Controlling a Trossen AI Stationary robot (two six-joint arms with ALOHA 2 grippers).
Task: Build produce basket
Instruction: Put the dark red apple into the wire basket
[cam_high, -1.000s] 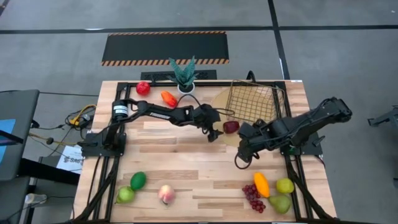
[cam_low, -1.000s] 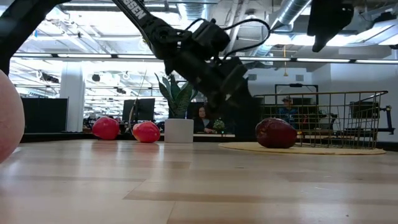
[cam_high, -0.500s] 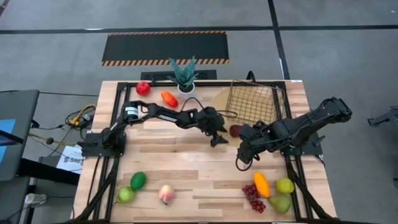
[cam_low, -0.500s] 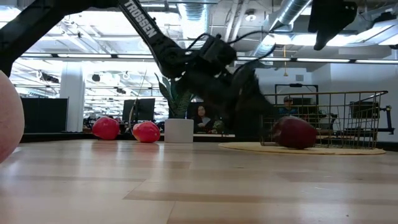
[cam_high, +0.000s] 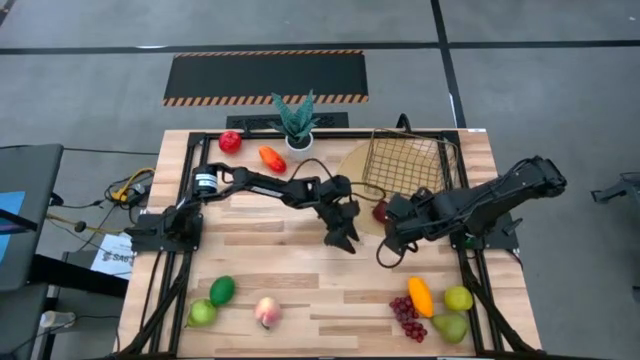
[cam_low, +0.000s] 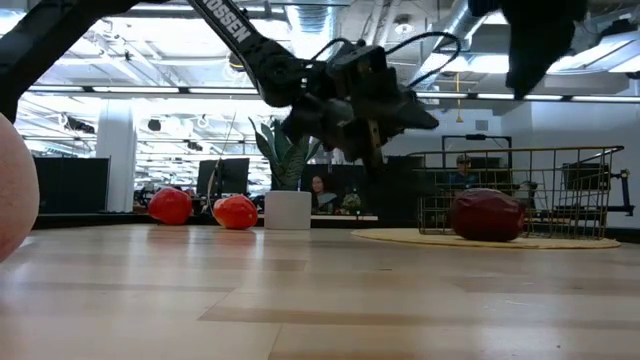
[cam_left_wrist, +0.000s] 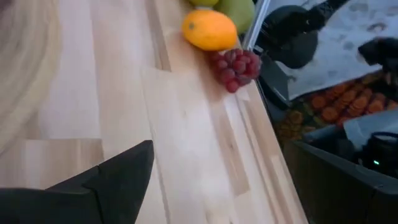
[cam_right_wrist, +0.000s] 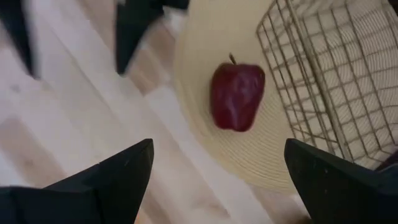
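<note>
An open office with ceiling lights lies behind the pale plank table (cam_high: 300, 270). Nearest, the right gripper (cam_right_wrist: 211, 180) hangs with fingers spread and empty, the dark red apple (cam_right_wrist: 236, 96) just ahead on the round tan mat (cam_right_wrist: 205, 50), stem pointing away. Beyond, the basket (cam_right_wrist: 336, 68) stands upright on the mat; the left gripper (cam_high: 343, 237) is empty, fingers parted.

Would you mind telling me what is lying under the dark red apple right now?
The dark red apple rests on the round tan mat, beside the wire basket, not inside it. The mat patch directly beneath the apple is covered.
</note>
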